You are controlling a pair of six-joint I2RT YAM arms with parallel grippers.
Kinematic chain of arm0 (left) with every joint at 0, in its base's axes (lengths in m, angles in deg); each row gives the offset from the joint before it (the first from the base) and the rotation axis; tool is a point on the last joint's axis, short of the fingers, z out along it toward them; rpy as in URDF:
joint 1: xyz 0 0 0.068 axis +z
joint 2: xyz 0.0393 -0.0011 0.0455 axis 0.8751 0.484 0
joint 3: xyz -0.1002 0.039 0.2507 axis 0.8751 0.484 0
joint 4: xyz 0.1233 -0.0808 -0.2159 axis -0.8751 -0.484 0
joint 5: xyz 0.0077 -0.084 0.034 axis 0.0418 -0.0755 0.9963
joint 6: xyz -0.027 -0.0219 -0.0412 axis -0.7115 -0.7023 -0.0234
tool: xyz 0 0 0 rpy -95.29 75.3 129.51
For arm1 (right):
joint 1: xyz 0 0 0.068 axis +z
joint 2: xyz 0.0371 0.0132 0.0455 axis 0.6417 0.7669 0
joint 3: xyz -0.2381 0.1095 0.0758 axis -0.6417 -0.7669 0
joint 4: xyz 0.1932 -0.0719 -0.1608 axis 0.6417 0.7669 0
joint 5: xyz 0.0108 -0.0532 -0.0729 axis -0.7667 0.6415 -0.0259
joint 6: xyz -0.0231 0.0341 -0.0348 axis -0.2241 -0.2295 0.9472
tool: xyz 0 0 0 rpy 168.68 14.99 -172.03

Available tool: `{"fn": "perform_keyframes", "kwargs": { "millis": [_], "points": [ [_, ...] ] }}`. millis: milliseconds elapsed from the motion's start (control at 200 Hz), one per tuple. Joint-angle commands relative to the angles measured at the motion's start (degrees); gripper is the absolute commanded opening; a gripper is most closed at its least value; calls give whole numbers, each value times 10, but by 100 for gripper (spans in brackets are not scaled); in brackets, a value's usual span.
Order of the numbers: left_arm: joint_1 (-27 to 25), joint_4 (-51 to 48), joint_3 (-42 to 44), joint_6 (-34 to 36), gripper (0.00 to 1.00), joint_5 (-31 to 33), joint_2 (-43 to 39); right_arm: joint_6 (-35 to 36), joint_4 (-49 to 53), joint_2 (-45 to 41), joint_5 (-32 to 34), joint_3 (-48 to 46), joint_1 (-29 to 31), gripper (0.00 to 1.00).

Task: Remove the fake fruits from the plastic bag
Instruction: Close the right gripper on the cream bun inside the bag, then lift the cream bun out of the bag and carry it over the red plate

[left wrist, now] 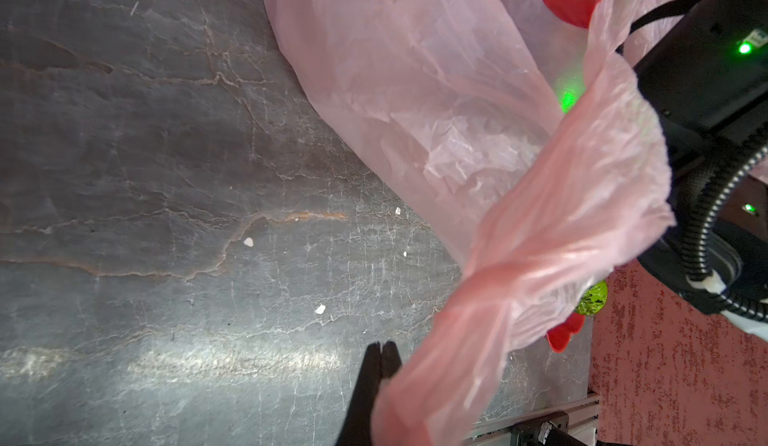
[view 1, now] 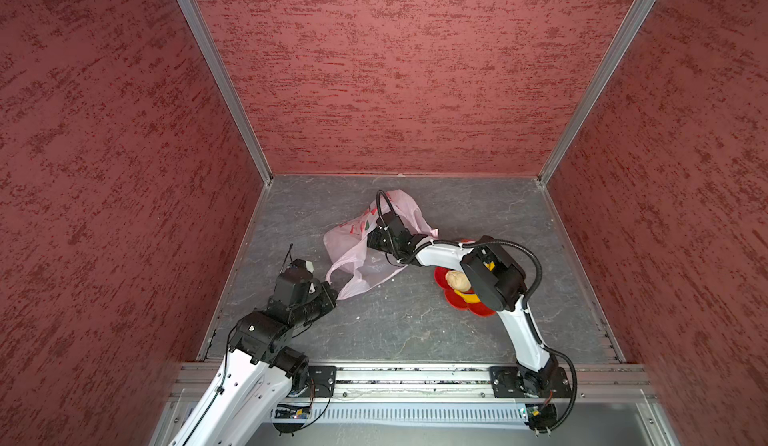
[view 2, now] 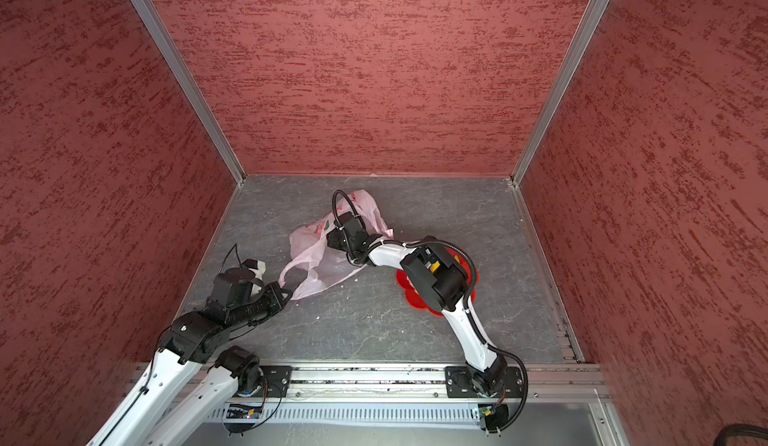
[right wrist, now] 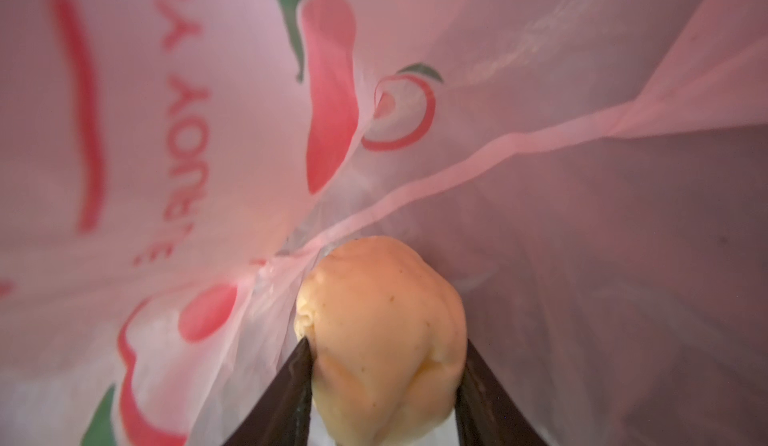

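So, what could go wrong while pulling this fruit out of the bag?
1. The right gripper holds the lumpy fake fruit only with its fingertips; it may slip coming out.
2. The plastic bag lies close around it and may drag along, since the left gripper pinches just one handle.

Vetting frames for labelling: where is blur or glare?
Right wrist view: print on the plastic bag is soft, the orange-yellow fruit sharper. Left wrist view: a glare streak on the table, green glow on the bag. Both top views: sharp, evenly lit.
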Motion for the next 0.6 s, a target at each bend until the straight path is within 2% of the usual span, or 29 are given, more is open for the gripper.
{"fn": "perform_keyframes", "kwargs": {
  "millis": [0, 291, 596],
  "points": [
    [4, 45, -20, 10, 0, 20, 11, 12, 5, -50, -18, -12, -2, 21],
    [9, 97, -36, 36, 0, 32, 53, 46, 53, -107, -28, -39, 4, 20],
    [17, 150, -32, 32, 0, 62, 79, 86, 119, -158, -24, -47, 6, 19]
  ]
}}
